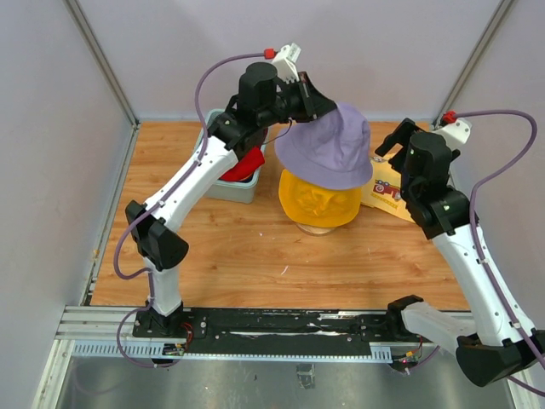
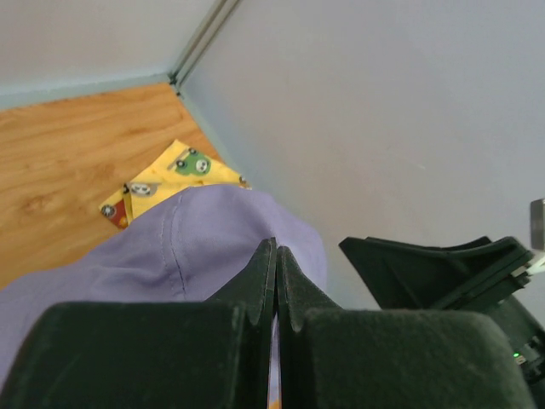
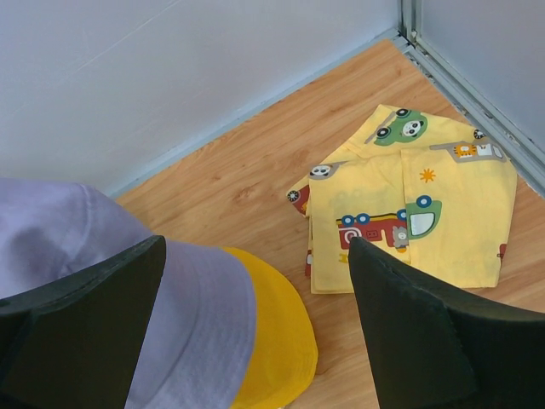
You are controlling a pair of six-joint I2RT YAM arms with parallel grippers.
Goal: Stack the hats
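A lavender hat hangs tilted over a yellow hat on a stand at the table's middle back. My left gripper is shut on the lavender hat's far rim; in the left wrist view its jaws are closed with a sliver of lavender fabric between them, and the hat drapes away below. My right gripper is open and empty just right of the hats. In the right wrist view it hovers above the lavender brim and the yellow brim. A red hat lies in the teal tub.
The teal tub stands at the back left, under my left arm. A flat yellow cloth printed with cars lies at the back right, also in the right wrist view and the left wrist view. The stand's base shows under the yellow hat.
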